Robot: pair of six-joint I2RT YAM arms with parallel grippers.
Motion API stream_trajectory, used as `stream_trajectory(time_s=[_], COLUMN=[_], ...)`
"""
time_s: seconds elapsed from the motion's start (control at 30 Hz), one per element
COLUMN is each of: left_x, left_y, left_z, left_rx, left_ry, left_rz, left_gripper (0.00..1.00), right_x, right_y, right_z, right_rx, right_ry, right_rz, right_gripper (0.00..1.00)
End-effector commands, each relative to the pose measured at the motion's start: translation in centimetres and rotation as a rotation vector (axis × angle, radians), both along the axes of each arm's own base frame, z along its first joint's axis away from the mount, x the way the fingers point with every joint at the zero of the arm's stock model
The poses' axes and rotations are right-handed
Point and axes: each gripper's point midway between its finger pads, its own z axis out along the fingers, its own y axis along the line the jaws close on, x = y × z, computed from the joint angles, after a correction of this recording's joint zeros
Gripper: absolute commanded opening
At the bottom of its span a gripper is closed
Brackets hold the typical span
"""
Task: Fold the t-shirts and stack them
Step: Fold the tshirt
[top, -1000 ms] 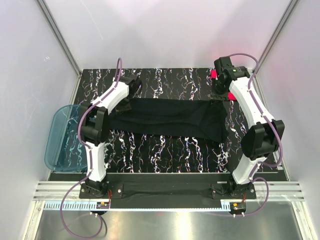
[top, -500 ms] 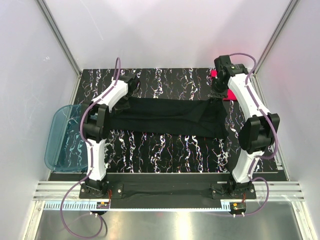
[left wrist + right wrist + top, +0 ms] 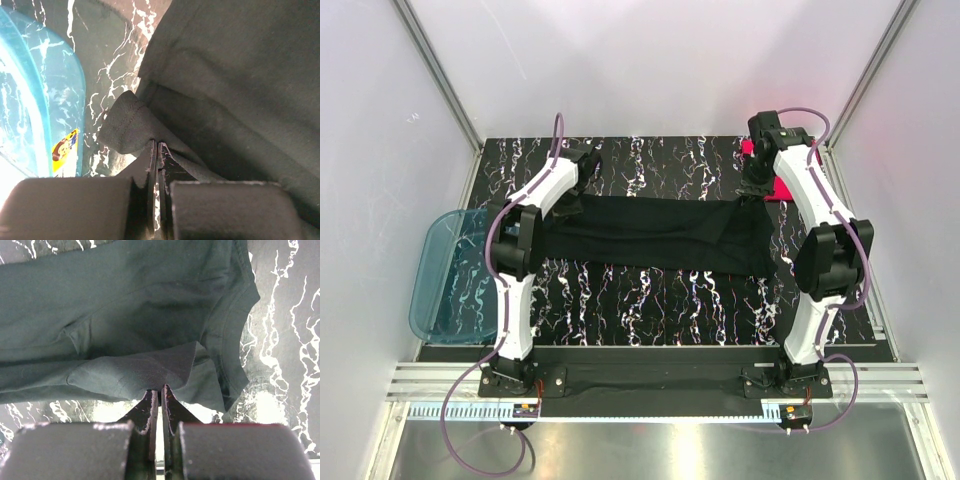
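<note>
Our left pincer and our right pincer, each closed tight on one end of the black t-shirt.

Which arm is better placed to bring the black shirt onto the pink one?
Probably right: the right gripper is shut on the black shirt just beside the pink shirt, while the left gripper pinches its opposite end.

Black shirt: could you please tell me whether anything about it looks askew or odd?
Slightly: the black shirt, pinched by the left gripper and right gripper, forms an uneven band, wider at its right end. No damage shows.
</note>
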Motion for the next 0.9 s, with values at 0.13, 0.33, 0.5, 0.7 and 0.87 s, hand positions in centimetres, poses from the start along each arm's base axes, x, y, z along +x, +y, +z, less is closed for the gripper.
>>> stream_trajectory(time_s=[0.13, 0.33, 0.5, 0.7, 0.87], left_x=[1.7, 2.6, 4.3, 4.6, 1.2], left_y=[0.5, 1.6, 1.6, 0.0, -3.3], left_z=[0.4, 0.2, 2.1, 8.3, 8.0], left_rx=[-0.018, -0.003, 0.003, 0.016, -0.105], left_ry=[-0.041, -0.057, -0.118, -0.249, -0.247], left_rz=[0.006, 0.033, 0.047, -0.027, -0.134], left_gripper=[0.0, 0.11, 0.45, 0.81, 0.79], right_x=[3.3, 6.3, 10.6, 13.2, 12.4], right_y=[0.0, 0.2, 1.3, 0.3, -0.2], right_z=[0.3, -1.3, -2.6, -4.2, -4.6], right_rx=[0.039, 0.101, 0.19, 0.211, 0.193], right_ry=[-0.078, -0.112, -0.186, -0.165, -0.108], right_rz=[-0.044, -0.092, -0.121, -0.175, -0.157], right_gripper=[0.0, 0.04, 0.07, 0.45, 0.64])
